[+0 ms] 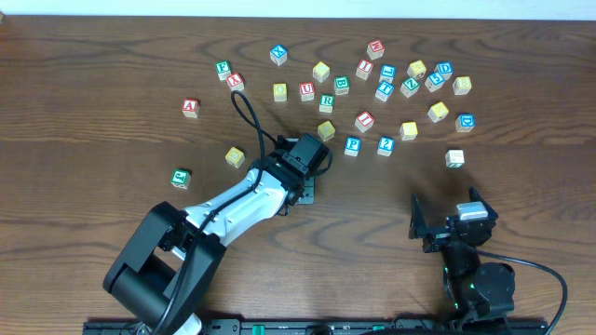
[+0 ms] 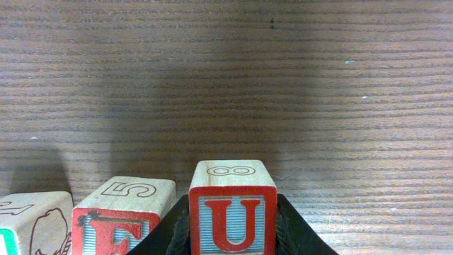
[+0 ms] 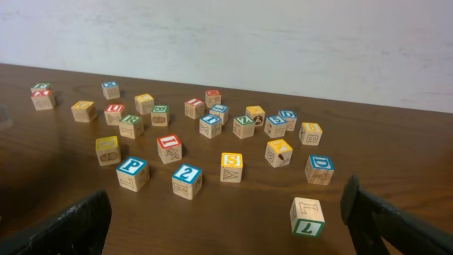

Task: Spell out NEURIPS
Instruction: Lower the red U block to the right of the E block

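Observation:
In the left wrist view my left gripper (image 2: 233, 228) is shut on a red U cube (image 2: 233, 212) that stands on the table. A red E cube (image 2: 117, 225) stands just left of it, then a cube (image 2: 32, 221) with a green corner whose letter is cut off. From overhead the left gripper (image 1: 296, 186) hides these cubes. Further back lie the blue P (image 1: 352, 145) (image 3: 132, 172), red I (image 1: 364, 121) (image 3: 169, 149), yellow S (image 1: 408, 130) (image 3: 231, 167) and green R (image 1: 327, 102) (image 3: 132, 125). My right gripper (image 1: 445, 208) (image 3: 225, 227) is open and holds nothing.
Several other letter cubes are scattered across the back right of the table. A blue 2 cube (image 1: 386, 145) sits beside the P. A green 7 cube (image 1: 454, 158) (image 3: 307, 216) stands just ahead of the right gripper. Several more cubes (image 1: 235, 156) (image 1: 182, 177) lie left of the left arm.

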You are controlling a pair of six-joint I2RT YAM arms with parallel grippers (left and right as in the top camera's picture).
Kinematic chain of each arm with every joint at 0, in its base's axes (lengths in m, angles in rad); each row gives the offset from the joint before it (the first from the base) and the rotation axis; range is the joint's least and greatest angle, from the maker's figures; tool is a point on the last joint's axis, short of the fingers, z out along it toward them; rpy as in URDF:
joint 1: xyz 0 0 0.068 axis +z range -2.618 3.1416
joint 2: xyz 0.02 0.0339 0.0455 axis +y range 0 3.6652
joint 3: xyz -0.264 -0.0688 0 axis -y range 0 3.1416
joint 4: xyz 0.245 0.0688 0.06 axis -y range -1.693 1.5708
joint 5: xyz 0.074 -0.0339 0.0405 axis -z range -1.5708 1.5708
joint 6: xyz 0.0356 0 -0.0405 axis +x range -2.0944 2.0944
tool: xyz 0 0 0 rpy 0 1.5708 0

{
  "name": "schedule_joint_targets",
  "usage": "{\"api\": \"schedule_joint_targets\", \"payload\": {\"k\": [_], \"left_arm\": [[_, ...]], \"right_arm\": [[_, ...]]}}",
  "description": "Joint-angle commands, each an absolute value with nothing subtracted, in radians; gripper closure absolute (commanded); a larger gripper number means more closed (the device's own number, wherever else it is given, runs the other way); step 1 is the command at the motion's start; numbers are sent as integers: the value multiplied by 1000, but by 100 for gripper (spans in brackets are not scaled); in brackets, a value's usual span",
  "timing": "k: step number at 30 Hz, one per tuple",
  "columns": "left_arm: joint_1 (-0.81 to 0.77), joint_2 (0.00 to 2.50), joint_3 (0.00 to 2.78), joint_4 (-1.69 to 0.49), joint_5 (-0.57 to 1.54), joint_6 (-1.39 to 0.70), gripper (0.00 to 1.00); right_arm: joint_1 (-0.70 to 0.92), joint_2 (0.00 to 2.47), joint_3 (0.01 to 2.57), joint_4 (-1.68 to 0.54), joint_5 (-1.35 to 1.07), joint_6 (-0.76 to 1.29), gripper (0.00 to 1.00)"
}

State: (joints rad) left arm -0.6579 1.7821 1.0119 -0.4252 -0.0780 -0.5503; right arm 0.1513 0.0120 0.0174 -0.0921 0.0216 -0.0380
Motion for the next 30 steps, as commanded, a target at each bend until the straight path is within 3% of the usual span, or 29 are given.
{"api": "schedule_joint_targets", "payload": {"k": [1,30], "left_arm": [[-646,1793,976,-443,-99,-564,92],[-646,1793,976,-481,-151,-672,92]], "right_arm": [[141,7,14,-94,23,-50,1],[141,7,14,-94,23,-50,1]]}}
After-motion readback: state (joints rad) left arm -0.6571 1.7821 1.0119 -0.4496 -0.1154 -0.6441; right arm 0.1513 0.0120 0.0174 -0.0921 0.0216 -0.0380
